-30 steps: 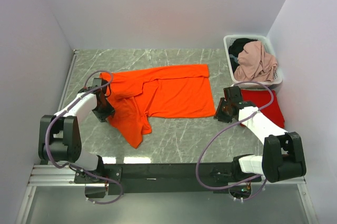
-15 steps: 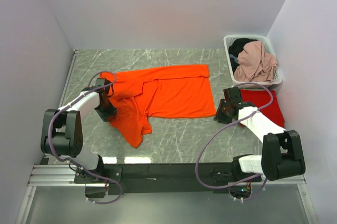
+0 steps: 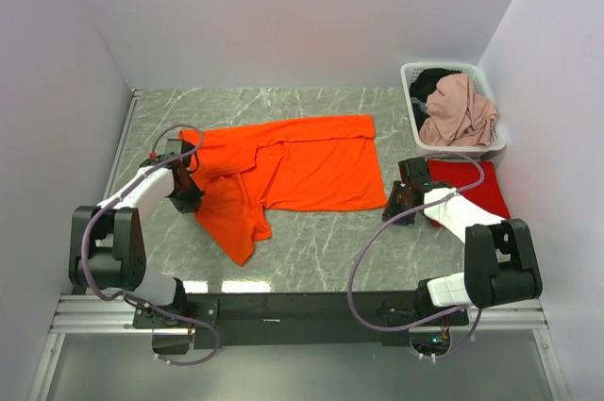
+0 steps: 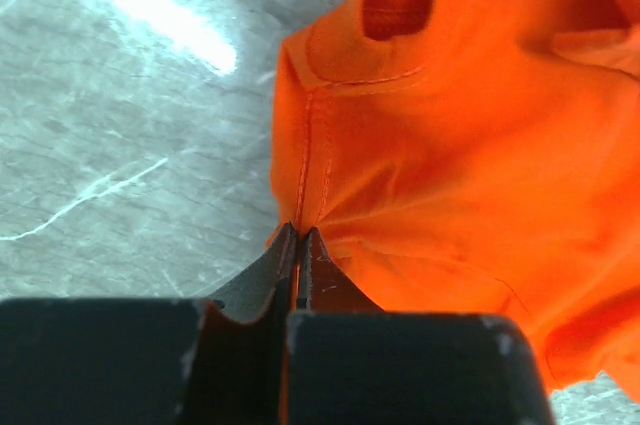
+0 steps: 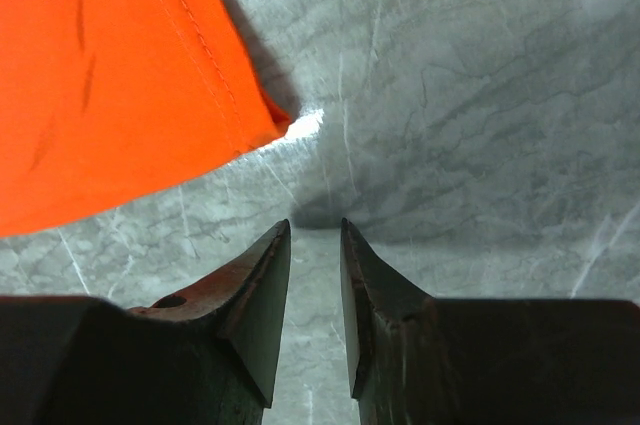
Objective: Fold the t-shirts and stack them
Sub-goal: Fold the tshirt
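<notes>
The bright orange t-shirt (image 3: 302, 163) lies partly spread over the marble table, its left side rumpled and one part trailing toward the front. At its left edge my left gripper (image 3: 189, 195) is shut on a seam of the orange cloth (image 4: 330, 145), a thin fold pinched between the jaws (image 4: 299, 232). The deeper red t-shirt (image 3: 477, 189) lies folded at the right, partly under the right arm. My right gripper (image 3: 394, 208) hovers just off the orange shirt's lower right corner (image 5: 275, 125), open with nothing between its fingers (image 5: 314, 225).
A white laundry basket (image 3: 411, 75) with pink and dark clothes stands at the back right corner. Walls close in the table on the left, back and right. The arm bases and a black rail run along the near edge.
My left gripper has closed on the orange shirt's left edge after shifting slightly. The right arm has edged a little toward the shirt corner; its jaws stay as they were.
</notes>
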{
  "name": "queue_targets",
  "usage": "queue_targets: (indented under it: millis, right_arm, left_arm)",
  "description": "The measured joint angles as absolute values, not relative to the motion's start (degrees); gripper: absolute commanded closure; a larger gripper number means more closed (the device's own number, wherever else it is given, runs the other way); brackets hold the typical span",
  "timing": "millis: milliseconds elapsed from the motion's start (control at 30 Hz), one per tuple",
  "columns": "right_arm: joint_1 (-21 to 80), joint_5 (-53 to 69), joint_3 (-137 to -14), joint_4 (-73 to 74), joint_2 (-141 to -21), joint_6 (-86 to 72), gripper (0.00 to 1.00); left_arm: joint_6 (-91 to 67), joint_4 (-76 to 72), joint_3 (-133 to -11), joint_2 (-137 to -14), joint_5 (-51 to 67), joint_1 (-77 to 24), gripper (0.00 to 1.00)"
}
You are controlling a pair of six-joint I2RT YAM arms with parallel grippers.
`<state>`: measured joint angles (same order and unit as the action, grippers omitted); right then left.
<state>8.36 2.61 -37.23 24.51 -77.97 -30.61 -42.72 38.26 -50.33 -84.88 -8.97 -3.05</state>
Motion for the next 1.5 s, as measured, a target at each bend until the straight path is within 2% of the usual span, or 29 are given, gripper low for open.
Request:
queue_targets:
  millis: [333, 500, 1133, 1233, 1333, 1367, 1400, 1500]
  right_arm:
    - [7.16, 4.54, -37.21, 21.34, -79.11, -33.50, 0.65]
    - [5.82, 6.02, -37.15, 19.42, -79.13, -35.46, 0.56]
    - [0.78, 11.20, -35.68, 11.77, -81.52, -41.63, 0.59]
    - [0.69, 11.46, -35.70, 11.14, -81.95, -41.98, 0.63]
    - [0.60, 11.31, -35.94, 11.16, -82.61, -41.95, 0.80]
    - [0.58, 11.25, -36.12, 11.16, -82.98, -41.91, 0.93]
    - [0.58, 11.20, -36.23, 11.16, -83.22, -41.67, 1.00]
    - [-0.40, 11.73, -36.42, 11.18, -83.79, -41.67, 1.00]
  left_arm:
    - [-41.60, 37.04, -47.24, -83.85, -7.51, -0.67, 0.99]
    - [-40.77, 36.18, -45.63, -82.15, -6.37, 2.20, 0.99]
    - [-38.30, 33.58, -42.72, -81.47, -3.25, 6.68, 0.98]
    - [-38.30, 33.54, -42.70, -81.47, -2.85, 7.03, 0.98]
    - [-38.17, 33.39, -42.70, -81.47, -2.55, 7.40, 0.99]
    - [-38.13, 33.36, -42.70, -81.47, -2.37, 7.51, 0.99]
    - [-38.13, 33.32, -42.70, -81.47, -2.28, 7.62, 0.99]
    - [-38.13, 33.23, -42.54, -81.47, -1.76, 8.10, 0.99]
